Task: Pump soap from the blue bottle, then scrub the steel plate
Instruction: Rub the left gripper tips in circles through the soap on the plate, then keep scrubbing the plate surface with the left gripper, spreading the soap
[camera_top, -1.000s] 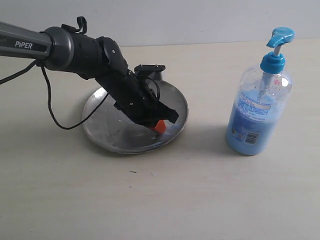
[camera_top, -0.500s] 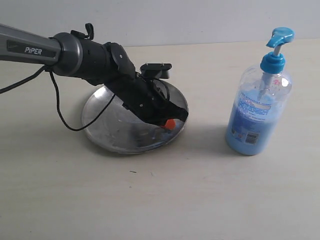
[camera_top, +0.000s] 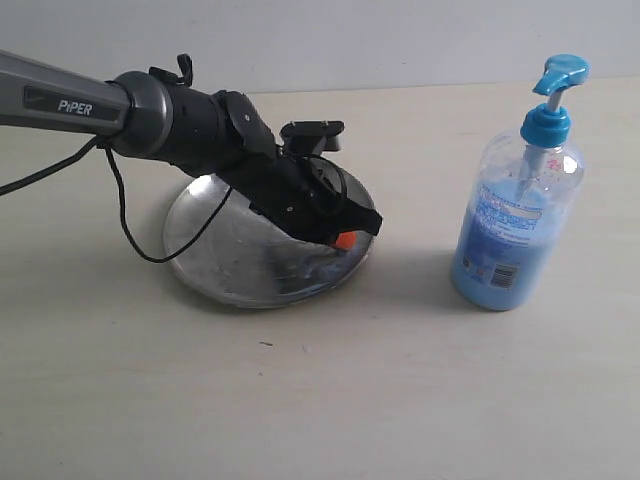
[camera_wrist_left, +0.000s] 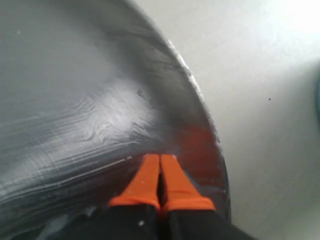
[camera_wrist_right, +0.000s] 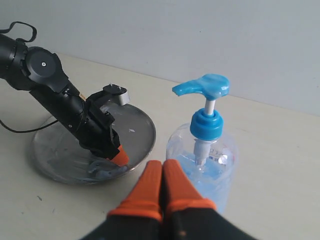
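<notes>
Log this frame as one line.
phase: scrub | left gripper: shut, tips on steel plate near rim | right gripper: shut, empty, clear of blue bottle | soap: smeared on plate

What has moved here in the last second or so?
The left hand, shut, slid across the steel plate toward the rim on the side of the blue bottle. It took hold of nothing. Plate and bottle stayed put.
</notes>
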